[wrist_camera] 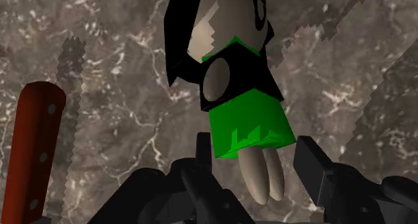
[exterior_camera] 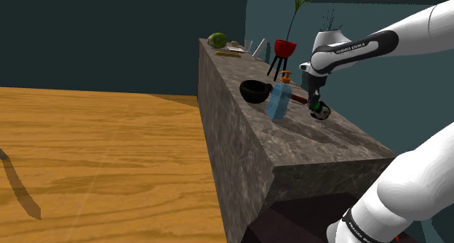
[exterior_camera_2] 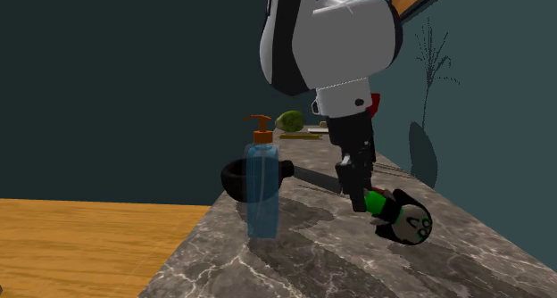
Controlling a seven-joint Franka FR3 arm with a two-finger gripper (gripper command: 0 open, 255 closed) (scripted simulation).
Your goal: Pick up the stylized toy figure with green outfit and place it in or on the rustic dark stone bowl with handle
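Observation:
The toy figure [wrist_camera: 234,75] has black hair, a black top, a green skirt and pale legs. My gripper [wrist_camera: 258,169] is shut on it at the skirt and legs, with its head pointing away from the hand. It hangs tilted just over the marble counter [exterior_camera_2: 295,260] as the toy figure [exterior_camera_2: 400,218] below my gripper [exterior_camera_2: 361,191]. The dark bowl with handle [exterior_camera: 254,91] stands farther along the counter, beyond a blue soap bottle [exterior_camera: 279,100] from my gripper [exterior_camera: 317,108]. That bottle [exterior_camera_2: 262,187] partly hides the bowl [exterior_camera_2: 236,177].
A serrated knife with a red-brown handle [wrist_camera: 32,152] lies on the counter beside the hand, between it and the bowl. A red plant pot on a stand [exterior_camera: 284,48] and a green round object [exterior_camera: 217,39] sit at the counter's far end. Wooden floor [exterior_camera: 94,169] lies below.

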